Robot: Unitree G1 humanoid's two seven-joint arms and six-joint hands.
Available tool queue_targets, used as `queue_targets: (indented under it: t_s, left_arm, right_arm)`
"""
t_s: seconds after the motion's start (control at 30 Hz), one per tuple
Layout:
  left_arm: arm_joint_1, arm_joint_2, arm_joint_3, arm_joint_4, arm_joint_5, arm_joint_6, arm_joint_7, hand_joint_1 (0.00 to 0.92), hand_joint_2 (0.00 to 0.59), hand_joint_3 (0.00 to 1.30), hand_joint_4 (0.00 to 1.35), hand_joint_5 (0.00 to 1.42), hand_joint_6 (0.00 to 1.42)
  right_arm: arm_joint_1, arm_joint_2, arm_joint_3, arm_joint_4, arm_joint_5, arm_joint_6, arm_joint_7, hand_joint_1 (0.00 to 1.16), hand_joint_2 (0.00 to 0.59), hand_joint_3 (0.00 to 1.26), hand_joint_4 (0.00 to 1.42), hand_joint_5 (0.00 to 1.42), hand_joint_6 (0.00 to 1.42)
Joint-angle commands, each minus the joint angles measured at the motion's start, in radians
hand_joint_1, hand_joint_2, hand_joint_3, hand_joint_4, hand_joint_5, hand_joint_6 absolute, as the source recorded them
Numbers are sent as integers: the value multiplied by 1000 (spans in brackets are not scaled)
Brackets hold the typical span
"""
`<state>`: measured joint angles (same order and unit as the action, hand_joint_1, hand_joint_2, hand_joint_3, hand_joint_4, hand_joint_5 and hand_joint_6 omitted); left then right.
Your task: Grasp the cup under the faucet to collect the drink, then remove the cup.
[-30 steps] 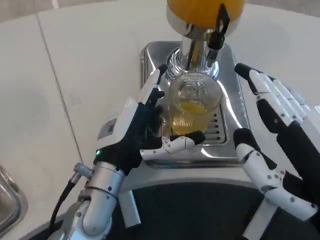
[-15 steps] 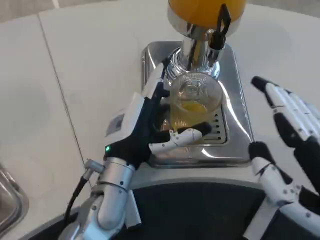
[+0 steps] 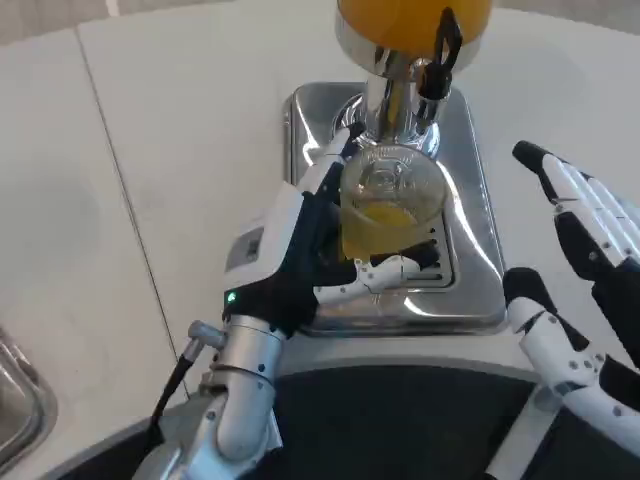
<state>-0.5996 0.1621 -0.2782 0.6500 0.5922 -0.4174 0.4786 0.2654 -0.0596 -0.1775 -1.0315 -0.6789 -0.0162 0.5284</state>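
Centre frame: clear cup with orange drink stands on the steel drip tray, under the faucet. Left hand wraps it, fingers still closing round its sides. Right hand, right edge, fingers spread, holding nothing.

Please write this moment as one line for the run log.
left hand: closing round cup | cup: under faucet, on tray, some juice inside | right hand: open, beside tray
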Motion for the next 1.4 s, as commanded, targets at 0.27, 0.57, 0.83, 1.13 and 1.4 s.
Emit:
queue_targets:
  t_s: [0.27,0.57,0.83,1.13,1.4]
  left_arm:
    - [2,-78,-69,9,84,107,121,454,65,304,381,757,933]
    - [11,-146,-73,19,79,137,255,541,74,986,1142,1380,1424]
    - [20,-158,-22,-64,15,147,227,592,5,1072,1150,1409,1424]
    - [62,-100,16,-159,9,161,195,680,0,1095,1102,1391,1424]
    - [131,-34,63,-281,-2,159,157,701,0,1097,1086,1376,1424]
  right_arm:
    - [13,42,15,-16,-36,14,15,86,555,0,0,0,0]
    - [17,42,-30,-16,-38,35,20,87,554,0,0,0,0]
    - [2,40,-11,-16,-64,67,33,79,558,0,0,0,0]
    - [7,39,21,-16,-74,70,37,72,555,0,0,0,0]
    - [2,34,39,-16,-79,78,32,67,555,0,0,0,0]
